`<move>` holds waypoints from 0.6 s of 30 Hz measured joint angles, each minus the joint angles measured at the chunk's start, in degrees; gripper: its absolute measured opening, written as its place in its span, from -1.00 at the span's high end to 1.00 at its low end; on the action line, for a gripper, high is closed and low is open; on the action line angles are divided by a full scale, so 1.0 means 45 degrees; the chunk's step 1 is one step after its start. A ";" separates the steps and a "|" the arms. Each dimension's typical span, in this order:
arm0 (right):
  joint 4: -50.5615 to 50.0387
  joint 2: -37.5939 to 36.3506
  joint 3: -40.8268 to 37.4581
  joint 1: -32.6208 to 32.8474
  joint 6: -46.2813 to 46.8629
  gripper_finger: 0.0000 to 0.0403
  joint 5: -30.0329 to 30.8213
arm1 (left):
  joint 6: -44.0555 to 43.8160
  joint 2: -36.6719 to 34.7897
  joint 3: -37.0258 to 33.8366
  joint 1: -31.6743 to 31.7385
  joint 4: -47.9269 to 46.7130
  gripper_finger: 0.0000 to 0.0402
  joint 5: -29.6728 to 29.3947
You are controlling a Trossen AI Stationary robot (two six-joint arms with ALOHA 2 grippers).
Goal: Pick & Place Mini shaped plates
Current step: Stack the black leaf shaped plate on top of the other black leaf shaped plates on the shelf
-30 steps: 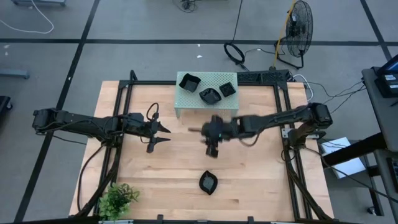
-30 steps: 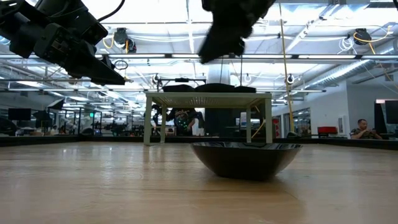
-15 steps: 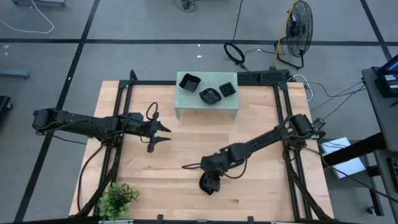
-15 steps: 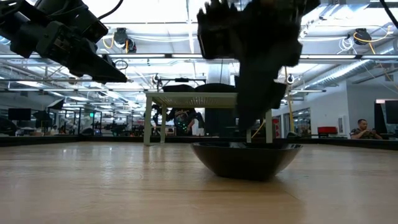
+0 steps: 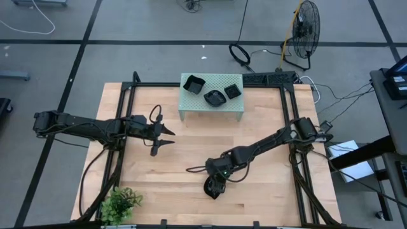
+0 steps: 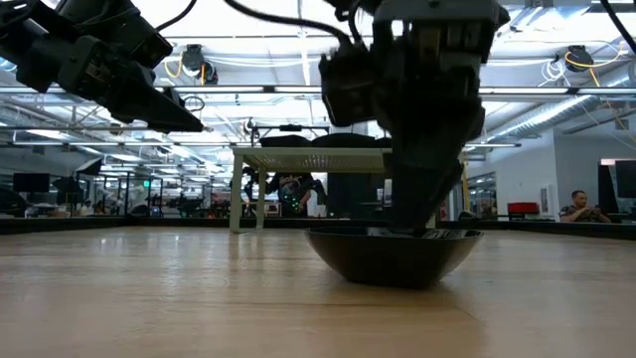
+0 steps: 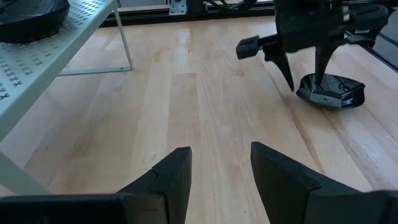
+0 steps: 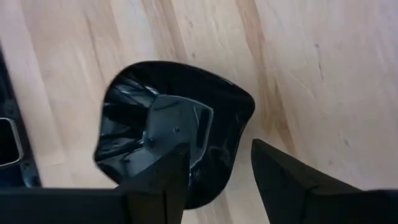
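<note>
One glossy black wavy-edged mini plate (image 5: 212, 189) (image 6: 393, 254) rests on its base on the wood near the table's near edge. My right gripper (image 5: 217, 179) (image 8: 216, 149) is open and points down over it. One finger stands inside the plate (image 8: 180, 118) and the other outside its rim. Three more black plates (image 5: 193, 83) (image 5: 215, 97) (image 5: 233, 91) sit on top of the pale green perforated stand (image 5: 191, 102) at the far edge. My left gripper (image 5: 170, 138) (image 7: 221, 155) is open, hovering above the table's left half. My right gripper comes at the plate from above, pointing down, with one finger (image 8: 168, 155) inside the hollow and the other (image 8: 273, 168) outside the rim (image 8: 245, 106). I cannot tell whether either finger touches it. The plate sits flat on the table (image 7: 329, 92).
A small green plant (image 5: 121, 202) stands at the table's near left corner. Black frame rails (image 5: 124, 127) (image 5: 294, 146) run along both sides. The stand's thin legs (image 7: 124, 46) rise from the wood at the far edge. People show far back in the room (image 6: 581, 206).
My right gripper has swung from mid-table in front of the stand toward the near edge and come down over the lone plate, sinking a little lower in the last half second. The plate has stayed where it was.
</note>
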 joint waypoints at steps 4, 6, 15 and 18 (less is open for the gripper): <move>-0.0005 0.0235 -0.0004 0.0032 -0.0009 0.26 -0.0337 | 0.0005 -0.0001 0.0000 0.0000 -0.0001 0.15 0.0000; -0.0040 0.0226 -0.0010 0.0049 -0.0211 0.32 -0.0317 | 0.0005 0.0000 0.0000 0.0000 -0.0001 0.15 0.0000; -0.1183 0.0103 0.0000 -0.0127 -0.2046 0.89 0.0033 | 0.0049 0.0003 0.0000 0.0000 -0.0005 0.15 0.0005; -0.1791 0.0065 0.0002 -0.0313 -0.2508 0.96 0.0203 | 0.0053 0.0001 0.0000 0.0000 -0.0005 0.15 0.0005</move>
